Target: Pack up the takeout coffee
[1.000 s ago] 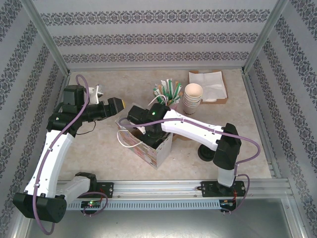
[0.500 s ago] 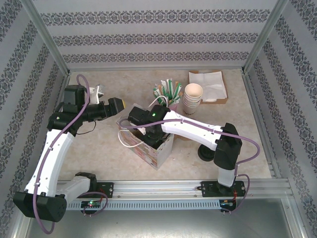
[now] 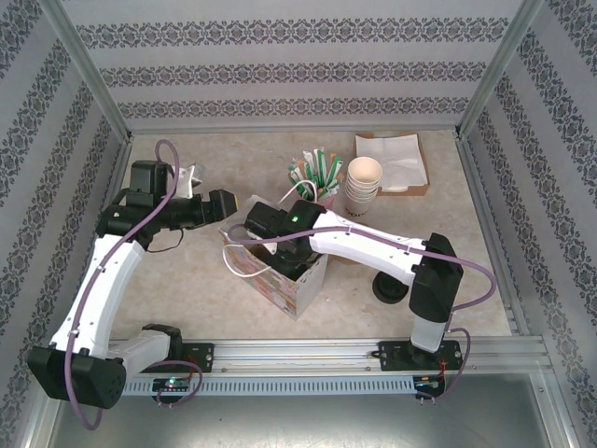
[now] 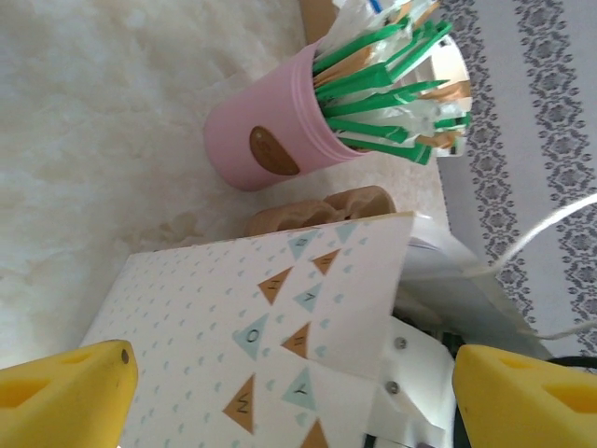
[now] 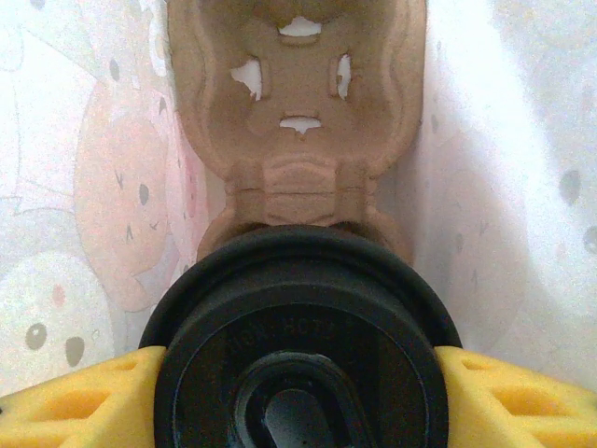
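The takeout coffee (image 5: 298,345) shows its round black lid from above in the right wrist view; the cup body is hidden under the lid. My right gripper (image 5: 298,397) is shut on it, a yellow finger (image 5: 79,397) pressing each side. It hangs inside the patterned paper bag (image 3: 291,280), over the brown pulp carrier (image 5: 298,112) on the bag's floor. In the top view the right gripper (image 3: 280,245) reaches down into the bag's mouth. My left gripper (image 3: 224,203) stands open just left of the bag, with the bag's side (image 4: 261,317) ahead of its fingers (image 4: 65,397).
A pink cup of green stirrers (image 3: 317,177) stands right behind the bag. A stack of lidless cream cups (image 3: 364,187) and a tray of napkins (image 3: 392,161) are at the back right. Loose black lids (image 3: 387,289) lie by the right arm's base.
The left arm has lowered its open gripper slightly. The right arm and the cup have barely moved.
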`<action>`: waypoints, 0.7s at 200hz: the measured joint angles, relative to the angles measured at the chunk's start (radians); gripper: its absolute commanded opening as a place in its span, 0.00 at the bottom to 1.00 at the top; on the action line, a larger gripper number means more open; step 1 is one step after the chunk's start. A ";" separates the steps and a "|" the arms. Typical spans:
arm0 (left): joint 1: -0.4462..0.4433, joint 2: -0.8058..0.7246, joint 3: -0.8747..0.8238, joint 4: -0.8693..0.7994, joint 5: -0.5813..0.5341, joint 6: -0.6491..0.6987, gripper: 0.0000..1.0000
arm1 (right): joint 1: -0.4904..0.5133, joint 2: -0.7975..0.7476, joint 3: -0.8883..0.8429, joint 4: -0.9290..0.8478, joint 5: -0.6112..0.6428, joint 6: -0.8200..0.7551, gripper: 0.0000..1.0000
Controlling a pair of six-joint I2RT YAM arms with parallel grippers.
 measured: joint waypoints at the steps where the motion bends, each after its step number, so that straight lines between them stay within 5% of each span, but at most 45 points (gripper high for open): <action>1: 0.000 0.000 0.000 -0.001 -0.001 0.000 0.88 | 0.000 0.000 0.000 0.000 0.000 0.000 0.56; 140: -0.052 0.061 0.002 -0.054 -0.134 0.051 0.86 | 0.000 -0.047 -0.105 0.106 -0.016 -0.030 0.55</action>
